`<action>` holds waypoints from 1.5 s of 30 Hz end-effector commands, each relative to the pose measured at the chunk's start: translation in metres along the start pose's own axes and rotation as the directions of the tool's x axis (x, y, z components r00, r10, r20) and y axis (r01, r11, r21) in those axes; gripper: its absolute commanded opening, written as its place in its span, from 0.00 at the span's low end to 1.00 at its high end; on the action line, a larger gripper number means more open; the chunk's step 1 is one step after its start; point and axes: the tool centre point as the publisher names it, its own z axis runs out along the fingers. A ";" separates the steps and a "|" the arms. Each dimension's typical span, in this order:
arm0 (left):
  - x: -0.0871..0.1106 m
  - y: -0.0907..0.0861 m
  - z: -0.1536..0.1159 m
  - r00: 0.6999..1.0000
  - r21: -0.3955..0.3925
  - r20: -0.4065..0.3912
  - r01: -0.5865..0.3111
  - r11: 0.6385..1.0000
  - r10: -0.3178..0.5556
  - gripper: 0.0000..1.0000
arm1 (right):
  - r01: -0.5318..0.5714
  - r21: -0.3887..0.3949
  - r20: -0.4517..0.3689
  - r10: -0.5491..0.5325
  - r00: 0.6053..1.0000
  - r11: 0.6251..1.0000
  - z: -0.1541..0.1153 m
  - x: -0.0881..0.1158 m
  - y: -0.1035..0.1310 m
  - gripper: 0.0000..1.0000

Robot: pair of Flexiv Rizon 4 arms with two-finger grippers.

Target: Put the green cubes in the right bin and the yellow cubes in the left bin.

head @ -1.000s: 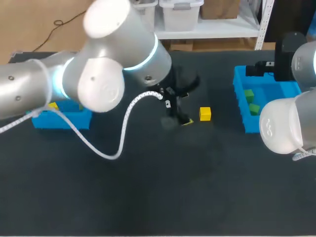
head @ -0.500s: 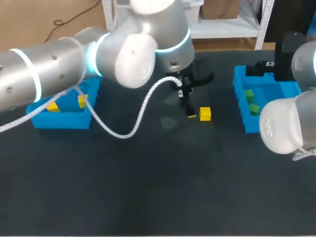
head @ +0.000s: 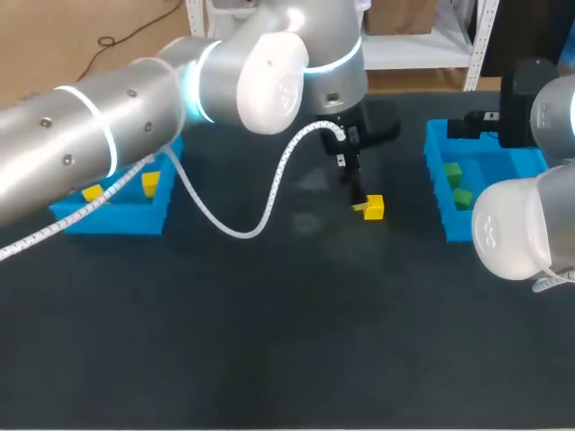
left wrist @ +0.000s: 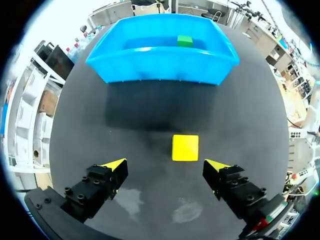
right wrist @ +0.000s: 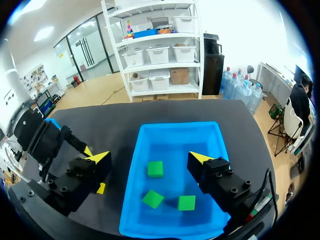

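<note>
Right bin (right wrist: 134,172) has three green cubes (right wrist: 155,168) in it. Our right gripper (right wrist: 149,158) hangs over it, fingers spread wide with nothing in them. Left bin (head: 117,220) shows two yellow cubes (head: 150,183). One loose yellow cube (left wrist: 185,147) sits on the table (left wrist: 150,115) between the bins, nearer the right one. Our left gripper (left wrist: 166,165) is down by it, fingers wide apart, and the cube is just ahead of the tips, not touched.
</note>
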 end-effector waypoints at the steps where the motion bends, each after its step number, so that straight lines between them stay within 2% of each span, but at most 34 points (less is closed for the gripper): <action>1: -0.002 -0.008 -0.004 1.000 -0.012 -0.002 0.002 1.000 -0.002 1.00 | 0.000 0.003 -0.001 0.000 1.000 1.000 -0.001 0.000 0.000 1.00; 6: 0.001 -0.016 -0.006 1.000 -0.010 0.000 0.004 1.000 -0.004 1.00 | 0.000 0.003 -0.001 0.000 1.000 1.000 -0.001 0.000 0.000 1.00; 12: 0.000 -0.021 0.000 0.999 -0.052 -0.011 0.032 0.998 -0.032 1.00 | 0.000 0.003 -0.001 0.000 1.000 1.000 -0.001 0.000 0.000 1.00; 18: -0.005 -0.018 0.009 0.996 -0.091 -0.013 0.088 0.992 -0.089 1.00 | 0.000 0.003 -0.001 0.000 1.000 1.000 -0.001 0.000 0.000 1.00; 38: -0.013 -0.008 0.030 0.994 -0.133 0.001 0.113 0.985 -0.114 1.00 | 0.000 0.003 -0.001 0.000 1.000 1.000 -0.001 0.000 0.000 1.00; 39: -0.014 -0.008 0.031 0.993 -0.133 0.007 0.120 0.984 -0.120 0.83 | 0.000 0.003 -0.001 0.000 1.000 1.000 -0.001 0.000 0.000 1.00; 40: -0.014 -0.008 0.031 0.993 -0.133 0.009 0.120 0.984 -0.120 0.45 | 0.000 0.003 -0.001 0.000 1.000 1.000 -0.001 0.000 0.000 1.00; 41: -0.014 -0.007 0.031 0.993 -0.133 0.011 0.120 0.984 -0.119 0.33 | 0.000 0.003 -0.001 0.000 1.000 1.000 -0.001 0.000 0.000 1.00; 42: -0.014 -0.007 0.031 0.993 -0.130 0.011 0.114 0.985 -0.114 0.00 | 0.000 0.003 -0.001 0.000 1.000 1.000 -0.001 0.000 0.000 1.00; 45: -0.011 -0.007 0.031 0.993 -0.122 0.008 0.116 0.986 -0.116 0.00 | 0.000 0.003 -0.001 0.000 1.000 1.000 -0.001 0.000 0.000 1.00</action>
